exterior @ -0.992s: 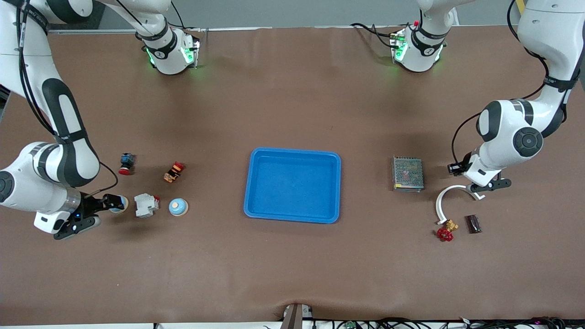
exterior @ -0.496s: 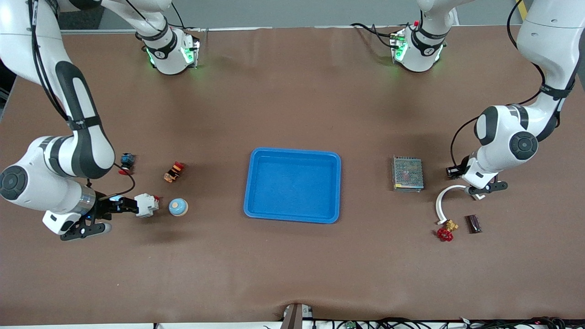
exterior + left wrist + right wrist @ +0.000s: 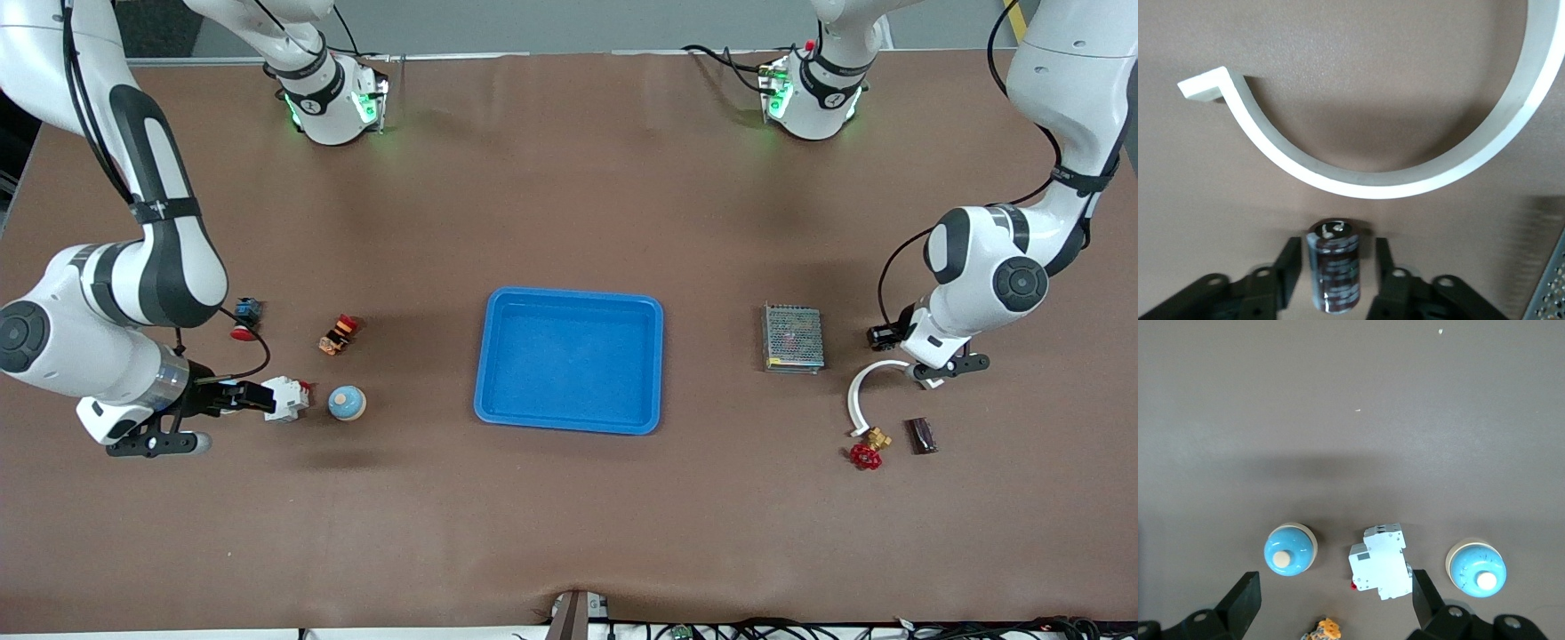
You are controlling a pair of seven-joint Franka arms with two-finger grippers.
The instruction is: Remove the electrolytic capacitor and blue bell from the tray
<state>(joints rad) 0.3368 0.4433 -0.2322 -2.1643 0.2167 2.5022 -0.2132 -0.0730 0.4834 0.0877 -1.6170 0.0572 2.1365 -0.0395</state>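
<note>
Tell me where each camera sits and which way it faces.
Front view: high across the table, facing the bases; left arm and right arm show.
Left wrist view: looks down at the capacitor and white curved bracket; left gripper, jaws open.
Right wrist view: looks down at two blue bells and circuit breaker; right gripper, jaws open.
Shared with front: bracket, breaker.

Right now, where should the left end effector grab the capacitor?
Grip the capacitor across its round body at mid-length, coming from straight above. It lies on its side, and the left end effector is open, with its fingers to either side of the long axis.
</note>
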